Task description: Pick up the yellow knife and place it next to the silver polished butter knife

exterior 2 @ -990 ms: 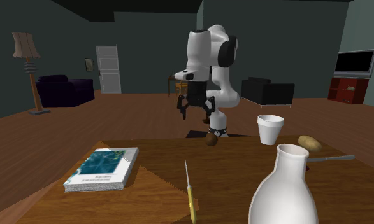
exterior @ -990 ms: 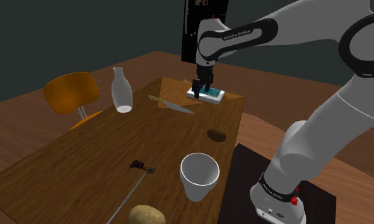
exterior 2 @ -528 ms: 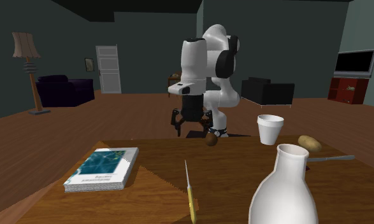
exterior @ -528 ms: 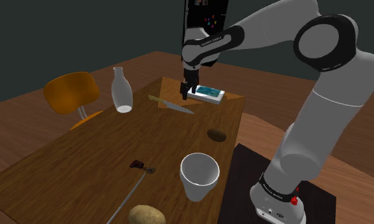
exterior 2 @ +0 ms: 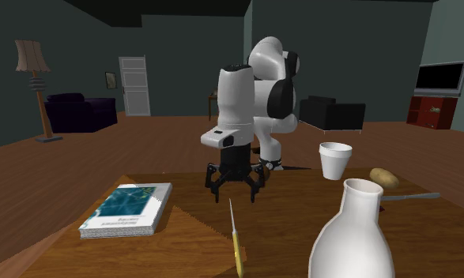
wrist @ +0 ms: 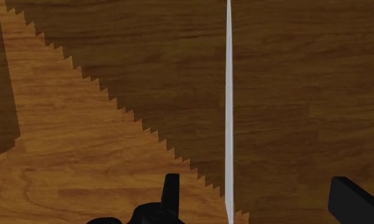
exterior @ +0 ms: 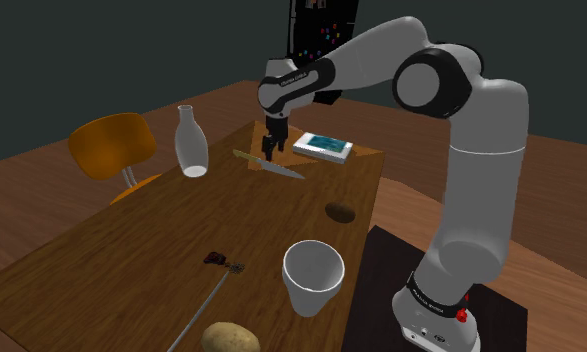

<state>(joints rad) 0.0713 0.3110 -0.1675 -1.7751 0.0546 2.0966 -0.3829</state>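
The yellow-handled knife (exterior: 269,165) lies flat on the wooden table (exterior: 131,240) between the white bottle and the book. It also shows in the second exterior view (exterior 2: 235,237), with its handle toward the camera. My gripper (exterior: 269,150) hangs open just above the blade, fingers pointing down (exterior 2: 233,192). In the wrist view the pale blade (wrist: 229,108) runs between the fingers (wrist: 171,191), nearer one of them, and nothing touches it. The silver butter knife (exterior: 206,305) lies near the table's close end, beside the potato, and shows again at the second exterior view's right (exterior 2: 412,196).
A white bottle (exterior: 190,142) stands beside the knife's handle, and a teal-covered book (exterior: 324,147) lies at the far corner. A white cup (exterior: 313,275), a potato (exterior: 230,338) and a small brown object (exterior: 340,212) sit nearer the stand. An orange chair (exterior: 113,145) is beside the table.
The arm has swung from above the book toward the shoulder view's left and come down over the knife's blade. The fingers have stayed open, and nothing on the table has moved.
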